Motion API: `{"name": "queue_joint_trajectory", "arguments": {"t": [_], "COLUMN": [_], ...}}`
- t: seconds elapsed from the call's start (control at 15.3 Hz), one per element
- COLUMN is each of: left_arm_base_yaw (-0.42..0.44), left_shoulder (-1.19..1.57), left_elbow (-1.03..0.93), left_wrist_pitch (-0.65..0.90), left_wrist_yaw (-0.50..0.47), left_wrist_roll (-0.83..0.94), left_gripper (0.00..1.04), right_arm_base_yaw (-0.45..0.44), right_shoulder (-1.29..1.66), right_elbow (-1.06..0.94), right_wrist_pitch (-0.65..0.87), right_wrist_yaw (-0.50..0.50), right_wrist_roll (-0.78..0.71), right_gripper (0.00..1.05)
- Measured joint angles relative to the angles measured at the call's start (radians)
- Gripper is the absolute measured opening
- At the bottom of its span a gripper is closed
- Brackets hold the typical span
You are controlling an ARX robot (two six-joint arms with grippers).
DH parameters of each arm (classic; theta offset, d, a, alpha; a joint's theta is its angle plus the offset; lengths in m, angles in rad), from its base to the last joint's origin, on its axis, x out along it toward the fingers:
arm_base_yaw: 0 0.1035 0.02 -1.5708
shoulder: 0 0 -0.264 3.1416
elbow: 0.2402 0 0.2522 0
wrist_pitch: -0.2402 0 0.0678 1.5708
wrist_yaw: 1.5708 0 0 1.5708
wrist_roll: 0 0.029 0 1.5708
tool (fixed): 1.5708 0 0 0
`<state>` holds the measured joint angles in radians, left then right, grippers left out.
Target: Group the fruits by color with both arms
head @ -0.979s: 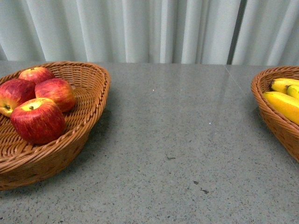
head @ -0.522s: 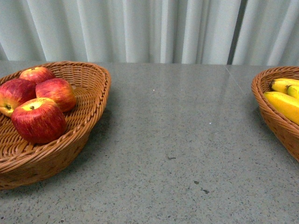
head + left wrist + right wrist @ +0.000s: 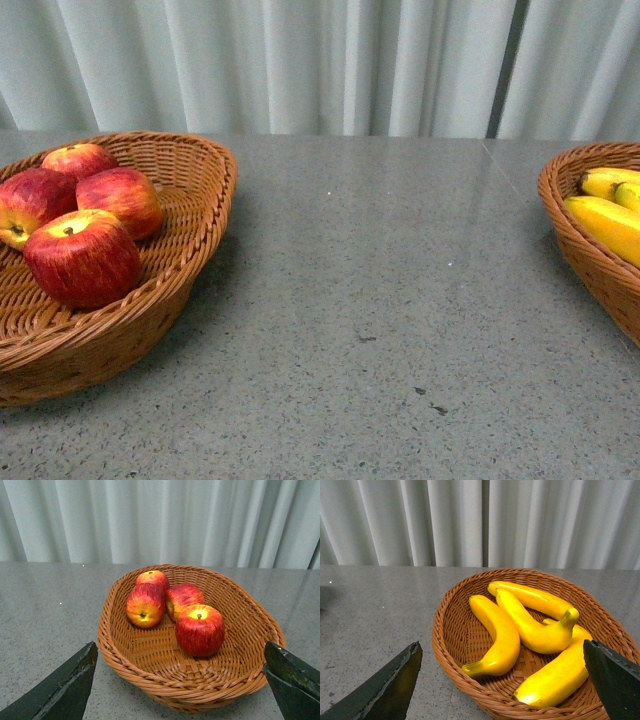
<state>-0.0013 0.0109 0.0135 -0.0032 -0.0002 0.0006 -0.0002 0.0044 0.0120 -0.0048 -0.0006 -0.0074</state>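
Note:
Several red apples (image 3: 82, 257) lie in a brown wicker basket (image 3: 190, 165) at the left of the table; the left wrist view shows the same apples (image 3: 199, 630) in that basket (image 3: 120, 655). Several yellow bananas (image 3: 496, 633) lie in a second wicker basket (image 3: 445, 645); the front view shows those bananas (image 3: 605, 225) and their basket (image 3: 565, 225) at the right edge. My left gripper (image 3: 182, 680) hangs open in front of the apple basket, holding nothing. Open and empty too, my right gripper (image 3: 502, 680) faces the banana basket. Neither arm shows in the front view.
The grey speckled table (image 3: 400, 300) stretches between the two baskets. Pale pleated curtains (image 3: 330, 60) close off the back edge. A few small dark marks (image 3: 437, 408) dot the table near the front.

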Motion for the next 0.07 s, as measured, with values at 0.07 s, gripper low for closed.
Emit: {"name": "queue_joint_trajectory", "arguments": {"t": [0.07], "left_arm_base_yaw": [0.0], "left_shoulder": [0.0], "left_elbow": [0.0], "left_wrist_pitch": [0.0], "left_wrist_yaw": [0.0], "left_wrist_roll": [0.0], "left_gripper": [0.98], "right_arm_base_yaw": [0.0], "right_shoulder": [0.0], "right_elbow": [0.0], "right_wrist_pitch": [0.0], "right_wrist_yaw": [0.0], "right_wrist_roll": [0.0], "right_gripper": [0.98]}}
